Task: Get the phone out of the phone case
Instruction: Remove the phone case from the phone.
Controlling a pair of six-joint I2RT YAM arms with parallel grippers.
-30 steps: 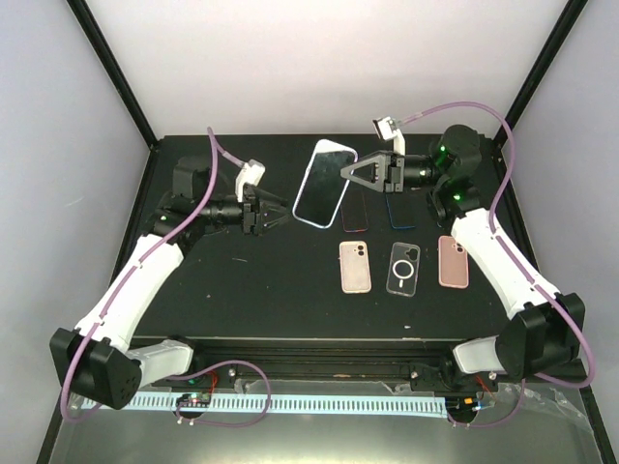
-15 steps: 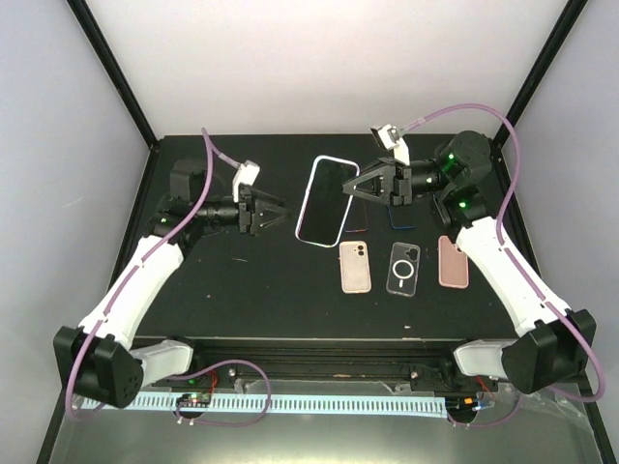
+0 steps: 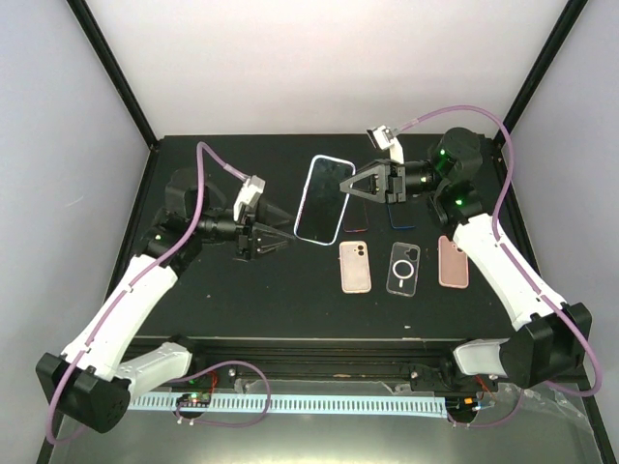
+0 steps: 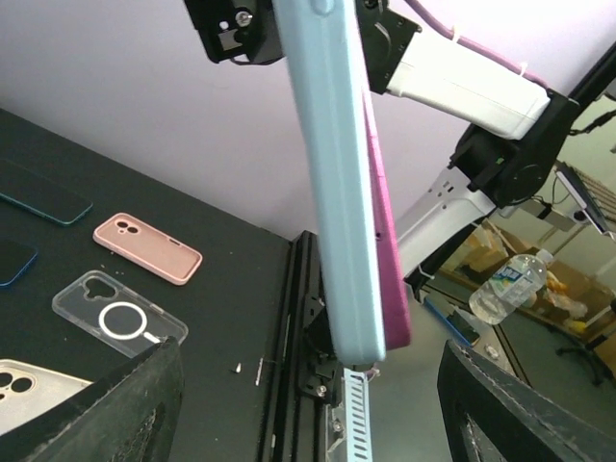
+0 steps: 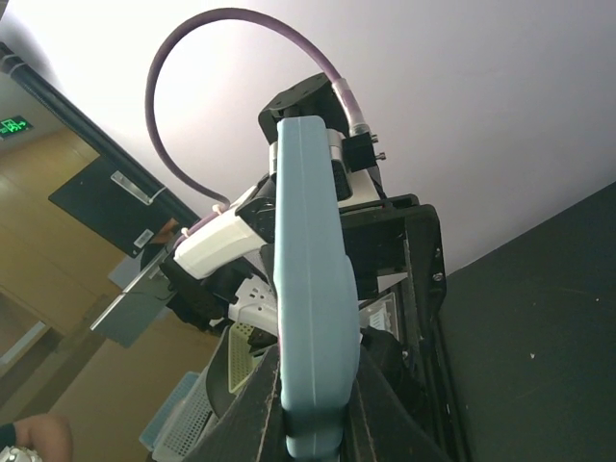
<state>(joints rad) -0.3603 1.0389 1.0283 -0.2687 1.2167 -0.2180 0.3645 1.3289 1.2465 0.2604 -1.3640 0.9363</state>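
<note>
Fingers (image 4: 144, 404) of the left gripper (image 3: 279, 232) are spread wide with nothing between them, aimed at the phone (image 3: 324, 198) and just short of it. The phone hangs in the air over the table (image 3: 242, 309), screen up in the overhead view, partly out of its pale blue case (image 4: 337, 192). To its right, the right gripper (image 3: 346, 184) pinches the cased phone by one long edge; the wrist view shows it edge-on between the closed pads.

The hold looks thin. If the left arm pushes or peels off-centre, the phone could pivot in that pinch and fall on the loose cases (image 3: 403, 269) below. If the left fingers clamp case and phone together, nothing would separate.

No brand or writing is legible. The clear case shows only a ring, and the bottle (image 4: 500, 294) label and green sign (image 5: 14, 125) are too small to read.
</note>
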